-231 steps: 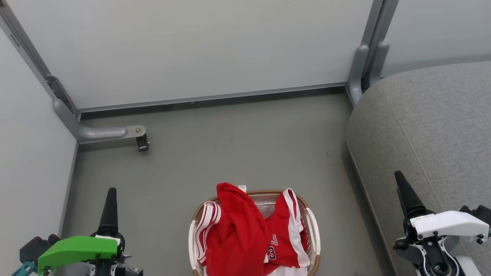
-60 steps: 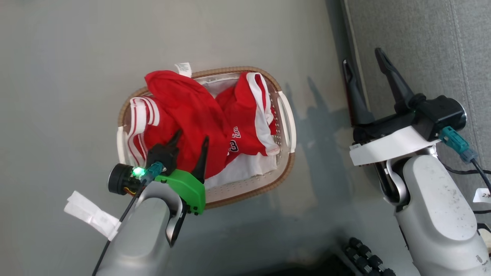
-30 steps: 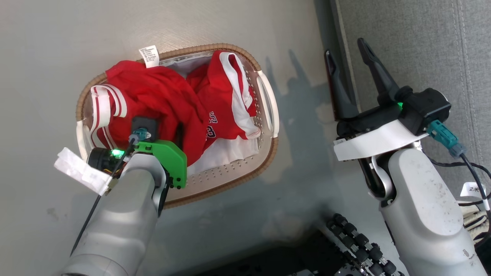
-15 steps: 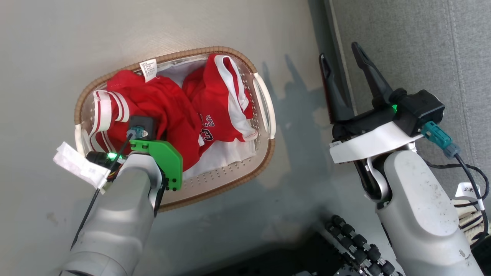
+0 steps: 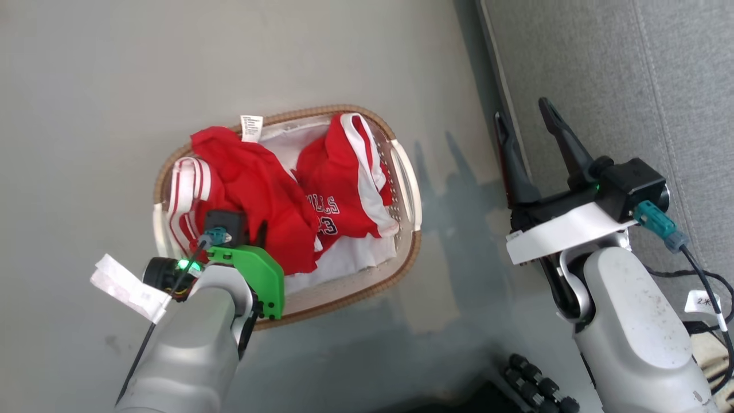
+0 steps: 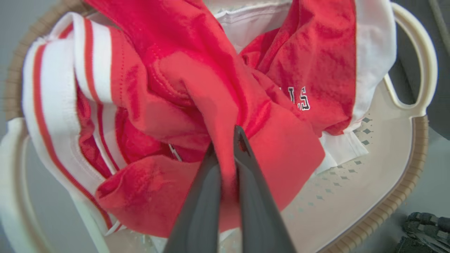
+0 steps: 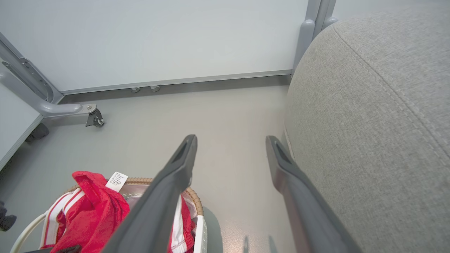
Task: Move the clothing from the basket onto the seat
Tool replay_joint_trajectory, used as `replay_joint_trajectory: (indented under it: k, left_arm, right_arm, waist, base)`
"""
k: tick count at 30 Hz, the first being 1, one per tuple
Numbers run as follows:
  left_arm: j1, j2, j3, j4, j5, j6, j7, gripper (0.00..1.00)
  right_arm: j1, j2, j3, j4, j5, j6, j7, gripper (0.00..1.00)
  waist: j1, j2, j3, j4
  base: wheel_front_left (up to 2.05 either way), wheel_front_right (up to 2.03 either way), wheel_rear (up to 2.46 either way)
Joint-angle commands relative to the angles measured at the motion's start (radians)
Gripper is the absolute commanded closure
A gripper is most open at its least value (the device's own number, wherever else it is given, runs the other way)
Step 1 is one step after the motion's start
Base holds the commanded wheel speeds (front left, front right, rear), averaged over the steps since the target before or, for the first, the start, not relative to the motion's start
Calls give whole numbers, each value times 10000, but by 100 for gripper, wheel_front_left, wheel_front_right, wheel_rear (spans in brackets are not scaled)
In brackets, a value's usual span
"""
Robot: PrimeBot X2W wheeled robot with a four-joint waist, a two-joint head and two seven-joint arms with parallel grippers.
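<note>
Two fingers of the left gripper (image 6: 226,138) pinch one thin fold of the plain red top (image 5: 258,178), bunched against the striped sportswear (image 5: 344,189) in the basket (image 5: 350,298) on the floor (image 5: 114,86); a lift could let that fold slip free or drag the sportswear and basket along. Farther right, the right gripper (image 5: 522,112) hangs spread and empty beside the seat (image 5: 631,86), probably too far off to catch a drop.
</note>
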Motion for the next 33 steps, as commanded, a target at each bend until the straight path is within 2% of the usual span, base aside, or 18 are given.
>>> replay_joint_trajectory:
  k: [1, 10, 16, 33]
  left_arm:
    - [155, 49, -83, -122, -117, -53, -85, 100]
    - [916, 43, -487, -921, -478, -124, -178, 100]
    - [1619, 42, -279, -1801, -138, 94, -187, 100]
    - [3737, 154, 1538, -4890, 1441, -129, -183, 100]
  right_arm:
    - [206, -86, -23, 81, 7, -3, -42, 0]
    - [766, -252, 12, 357, -4, -3, -42, 0]
    - [1240, -306, 45, 476, 28, -3, -42, 0]
    - [2733, -264, 12, 788, 42, -3, -41, 0]
  waist:
    - [0, 0, -675, 426]
    - [0, 0, -2032, 988]
    - [0, 0, -2957, 1238]
    - [0, 0, -5361, 1695]
  base:
    - [0, 0, 0]
    - [0, 0, 0]
    - [0, 0, 0]
    - [0, 0, 0]
